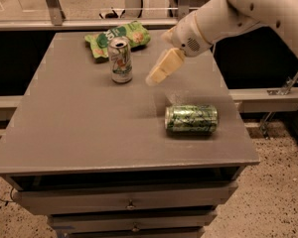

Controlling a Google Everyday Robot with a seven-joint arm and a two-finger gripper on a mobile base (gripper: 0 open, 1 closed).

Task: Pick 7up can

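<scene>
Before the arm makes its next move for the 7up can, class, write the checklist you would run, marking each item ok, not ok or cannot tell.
1. 7up can upright on the table: ok.
2. Gripper hovering beside it, not touching: ok.
3. Gap between them free of objects: ok.
4. Snack bag behind, clear of the can: cannot tell.
5. Green can on its side, off the path: ok.

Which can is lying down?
The all-green patterned can, nearer the front. The silver-white soda can stands upright, left of the robot's hand hovering between them.
</scene>
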